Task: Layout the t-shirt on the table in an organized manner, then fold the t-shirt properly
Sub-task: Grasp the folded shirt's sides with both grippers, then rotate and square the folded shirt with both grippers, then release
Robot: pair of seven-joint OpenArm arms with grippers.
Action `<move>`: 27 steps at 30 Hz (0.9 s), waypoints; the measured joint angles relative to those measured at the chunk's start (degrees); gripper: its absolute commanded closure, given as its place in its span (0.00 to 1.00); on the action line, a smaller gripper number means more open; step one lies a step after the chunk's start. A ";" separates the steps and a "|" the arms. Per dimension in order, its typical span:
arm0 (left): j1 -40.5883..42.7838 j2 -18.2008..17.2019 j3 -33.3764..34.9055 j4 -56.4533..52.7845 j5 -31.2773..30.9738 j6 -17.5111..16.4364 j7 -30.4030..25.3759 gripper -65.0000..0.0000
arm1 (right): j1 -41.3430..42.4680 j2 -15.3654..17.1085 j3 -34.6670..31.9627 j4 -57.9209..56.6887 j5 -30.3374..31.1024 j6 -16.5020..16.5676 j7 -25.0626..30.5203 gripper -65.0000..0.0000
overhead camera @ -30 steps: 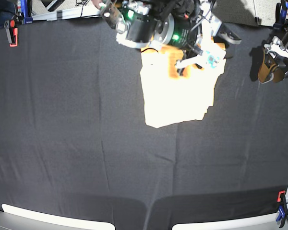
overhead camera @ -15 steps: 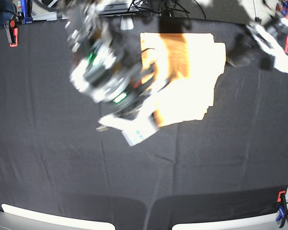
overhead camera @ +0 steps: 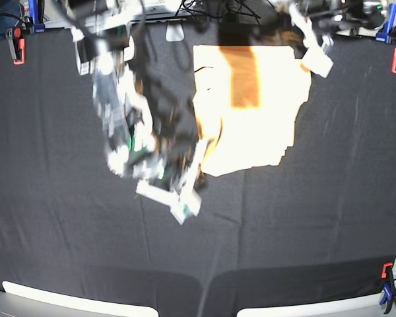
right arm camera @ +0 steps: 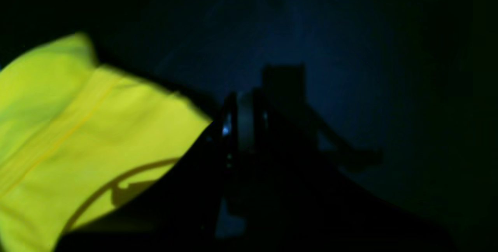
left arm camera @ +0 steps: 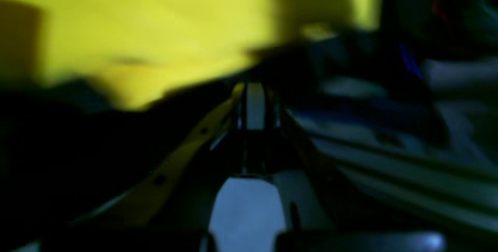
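at the far middle of the table [overhead camera: 66, 251], the t-shirt [overhead camera: 264, 125] lies as a folded block, roughly rectangular, its lower edge stepped and a darker orange band running down from its top edge. the black cloth around it is bare, with faint creases and clamps [overhead camera: 16, 41] at the corners.

right arm: blurred, reaching down over the table just beside the shirt's lower left corner, with the right gripper [overhead camera: 178, 201] at its low end. its wrist view shows the jaws drawn together with nothing between them, and yellow cloth [right arm camera: 78, 135] lying just off to one side, not gripped.

left arm: high at the far right edge, the left gripper [overhead camera: 317, 56] near the shirt's top right corner. its wrist view, soft with blur, shows the jaws [left arm camera: 255, 106] pressed shut and empty, yellow cloth [left arm camera: 136, 30] beyond them.

judgement: the fold looks largely made, both grippers free of it.

risks: the right arm hangs close to the lower left corner; a sweep across that edge could catch the top layer and drag the stack open or skew it. the stepped lower edge suggests loosely aligned layers, which would shift under a light brush. a shut gripper pressed down on the fabric could also snag or wrinkle it.
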 measured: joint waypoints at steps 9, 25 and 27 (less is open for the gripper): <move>-4.50 -0.11 -0.02 -5.62 8.26 4.92 -7.15 1.00 | 0.39 -0.02 -0.02 -2.78 8.46 9.31 -7.48 1.00; -22.86 -1.57 0.33 -28.81 7.21 0.20 -14.67 1.00 | -0.24 5.57 0.04 -2.62 14.51 10.38 -16.94 1.00; -25.33 -2.14 0.44 -29.51 9.57 0.68 -15.08 1.00 | -1.42 5.35 0.02 -1.77 16.44 11.32 -17.03 1.00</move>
